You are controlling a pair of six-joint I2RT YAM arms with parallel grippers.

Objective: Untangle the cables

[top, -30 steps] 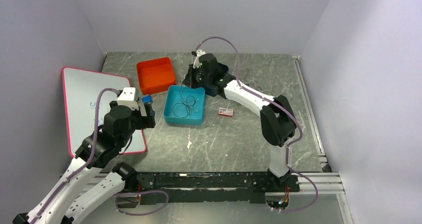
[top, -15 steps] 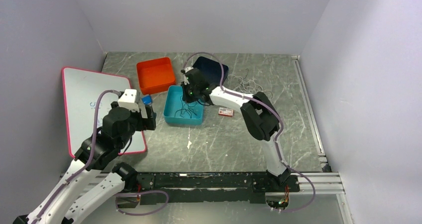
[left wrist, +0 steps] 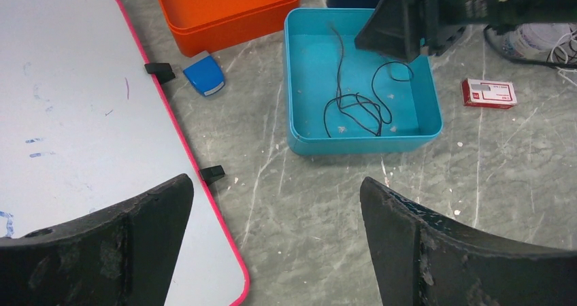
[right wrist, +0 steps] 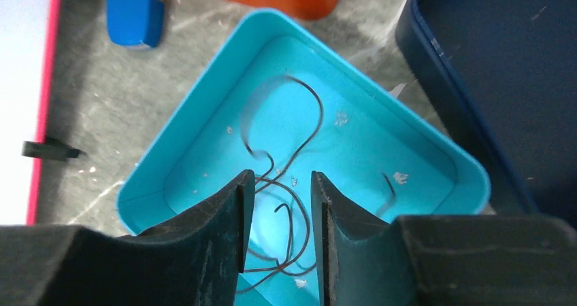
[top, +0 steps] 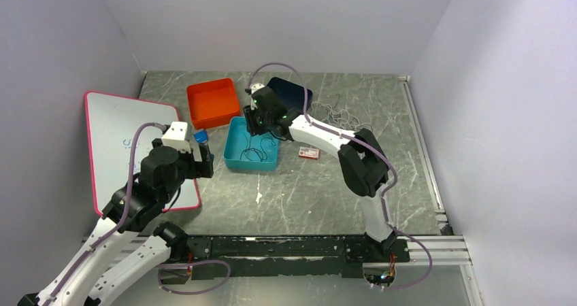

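Observation:
A thin black cable (top: 255, 149) lies in loose loops on the floor of the teal bin (top: 235, 162). My right gripper (top: 258, 124) hovers over that bin, jaws parted by a narrow gap with nothing between them. In the right wrist view the black cable (right wrist: 299, 136) curls below the right gripper (right wrist: 282, 180), inside the teal bin (right wrist: 177, 136). Whitish cables (top: 333, 109) lie tangled on the table to the right of the navy bin. My left gripper (left wrist: 275, 187) is wide open above bare table beside the whiteboard, short of the teal bin (left wrist: 360, 145) and its black cable (left wrist: 354, 109).
An orange bin (top: 213, 102) and a navy bin (top: 292, 92) stand behind the teal one. A pink-edged whiteboard (top: 116, 136) lies at the left with a blue eraser (top: 199, 137) beside it. A small red box (top: 308, 152) sits to the right of the teal bin.
My right gripper moved lower over the teal bin and opened. The black cable that hung from it now rests in the bin. The left arm stayed put.

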